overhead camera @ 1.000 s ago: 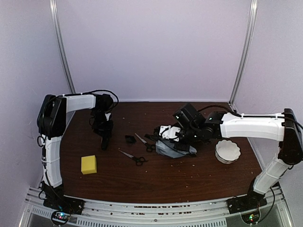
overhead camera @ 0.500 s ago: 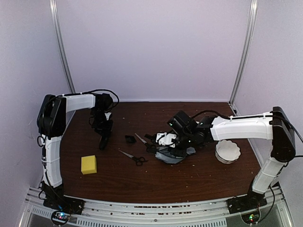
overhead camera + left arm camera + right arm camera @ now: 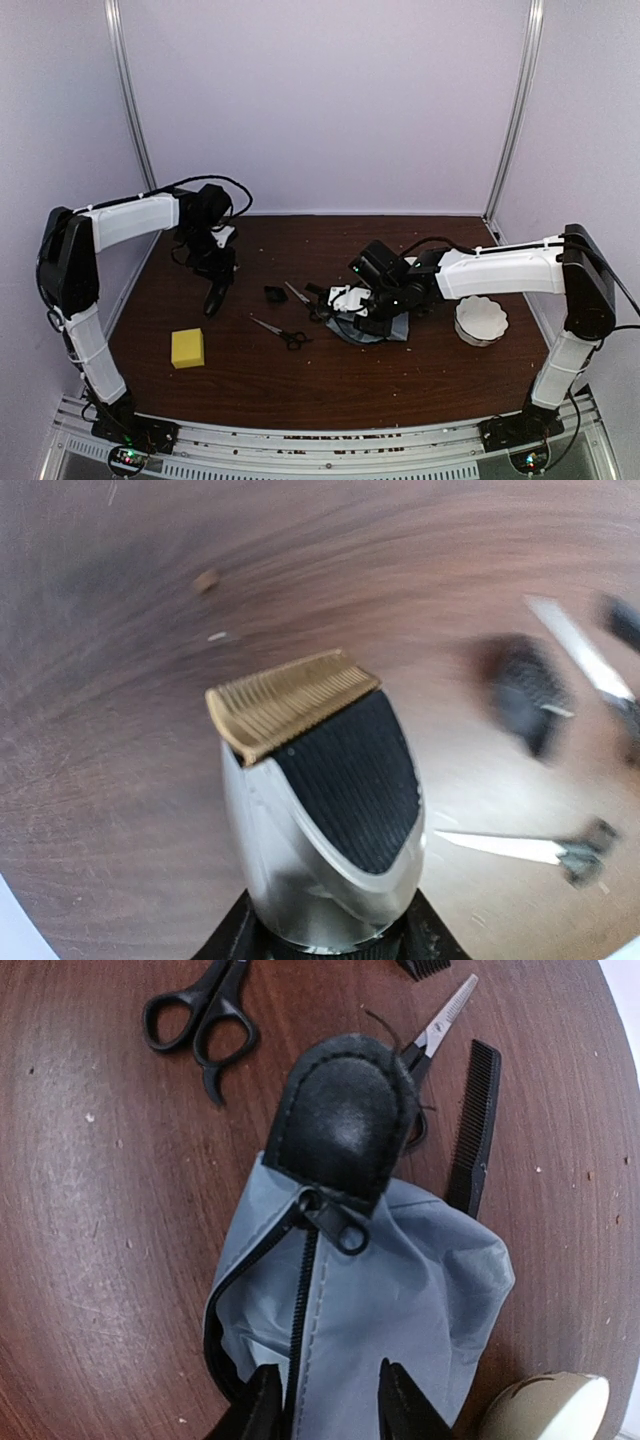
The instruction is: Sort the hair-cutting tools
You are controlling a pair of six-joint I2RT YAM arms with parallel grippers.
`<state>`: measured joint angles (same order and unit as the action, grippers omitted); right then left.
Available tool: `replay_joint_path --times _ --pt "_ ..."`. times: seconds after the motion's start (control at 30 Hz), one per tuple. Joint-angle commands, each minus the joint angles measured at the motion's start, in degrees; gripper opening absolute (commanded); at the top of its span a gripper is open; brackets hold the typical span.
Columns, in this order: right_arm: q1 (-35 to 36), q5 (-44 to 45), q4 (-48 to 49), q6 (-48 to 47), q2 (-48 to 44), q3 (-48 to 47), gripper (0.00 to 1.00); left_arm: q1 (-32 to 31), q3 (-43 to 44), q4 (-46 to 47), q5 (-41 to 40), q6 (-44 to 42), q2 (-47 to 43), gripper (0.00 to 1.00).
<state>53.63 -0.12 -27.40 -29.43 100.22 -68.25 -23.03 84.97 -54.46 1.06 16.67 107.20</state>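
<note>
My left gripper is shut on the black clipper, whose pale comb tip points up at the table's left. My right gripper stands open over the grey zip pouch, its fingers either side of the zip. One pair of scissors lies loose in front. The second scissors is partly under the pouch's black tab. The slim comb lies beside the pouch. The tiny attachment sits left of them.
A white bowl stands just right of the pouch. A yellow sponge lies near the front left. Walls close the table at the back and sides.
My right gripper has come down and left, set the pouch on the table and opened its jaws. The left arm has swung, still carrying the clipper.
</note>
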Motion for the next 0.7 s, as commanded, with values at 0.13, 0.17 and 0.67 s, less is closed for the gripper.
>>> replay_joint_path --times 0.13,0.17,0.67 --pt "-1.61 3.78 -0.92 0.12 -0.04 0.28 0.38 -14.25 -6.10 13.53 -0.43 0.45 -17.57 0.00" --pt "-1.67 4.38 -1.37 0.04 -0.03 0.31 0.39 -15.37 -7.01 15.23 -1.09 1.25 -19.03 0.00" --pt "-1.82 13.09 -0.07 -0.35 -1.68 6.39 0.55 -26.35 -20.92 43.46 -2.56 2.32 -32.03 0.00"
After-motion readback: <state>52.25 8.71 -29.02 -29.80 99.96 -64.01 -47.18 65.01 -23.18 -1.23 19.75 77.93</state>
